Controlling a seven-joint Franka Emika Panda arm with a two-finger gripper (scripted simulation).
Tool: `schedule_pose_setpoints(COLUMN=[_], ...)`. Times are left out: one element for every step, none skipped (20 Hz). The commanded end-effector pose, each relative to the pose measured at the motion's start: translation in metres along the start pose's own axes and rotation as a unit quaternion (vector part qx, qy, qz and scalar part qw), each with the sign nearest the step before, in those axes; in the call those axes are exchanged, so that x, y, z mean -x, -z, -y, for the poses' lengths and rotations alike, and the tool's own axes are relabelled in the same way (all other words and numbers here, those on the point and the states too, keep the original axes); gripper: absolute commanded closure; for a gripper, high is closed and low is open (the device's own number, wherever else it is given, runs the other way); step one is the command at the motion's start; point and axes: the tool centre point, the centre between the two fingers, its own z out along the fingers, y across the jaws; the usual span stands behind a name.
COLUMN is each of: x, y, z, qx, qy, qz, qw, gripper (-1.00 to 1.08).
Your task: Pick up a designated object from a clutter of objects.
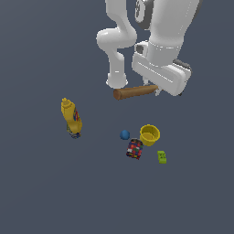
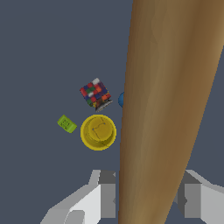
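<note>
flat dark grey floor [image 1: 41, 192] | gripper [image 2: 148, 199] clamped on hammer [image 1: 135, 92] handle, hammer lifted clear of clutter | head hidden behind the hand | blue ball [image 2: 121, 99] half occluded by handle | mustard bottle [image 1: 71, 118] well apart

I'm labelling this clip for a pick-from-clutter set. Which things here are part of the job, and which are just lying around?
Part of the job:
- hammer, held in the gripper

Just lying about:
- mustard bottle
- yellow cup
- blue ball
- multicoloured cube
- green block
</note>
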Motion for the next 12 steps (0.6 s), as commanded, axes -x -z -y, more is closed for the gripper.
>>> schedule_pose_setpoints(x=[0.021,0.028,0.035,0.04,0.045,0.05,0.053,0.056,0.059,0.06,0.061,0.062], y=[0.016,0.021,0.026,0.03,0.034,0.037,0.04,0.042,0.044,0.045,0.046,0.046], z=[0.004,0.005,0.006,0.008,0.009,0.01,0.011,0.012,0.013,0.013,0.014,0.014], qx=[-0.001,-0.001,-0.001,-0.001,-0.002,-0.002,-0.002,-0.002,-0.002,-0.002,-0.002,-0.002], qy=[-0.001,-0.001,-0.001,-0.001,-0.001,-0.001,-0.001,0.0,0.0,-0.001,-0.001,-0.001], qz=[0.0,0.0,0.0,0.0,0.0,0.0,0.001,0.001,0.001,0.001,0.001,0.001], qw=[1.0,1.0,1.0,1.0,1.0,1.0,1.0,1.0,1.0,1.0,1.0,1.0], gripper=[1.08,1.08,1.08,1.08,1.08,1.08,1.08,1.08,1.08,1.08,1.08,1.08])
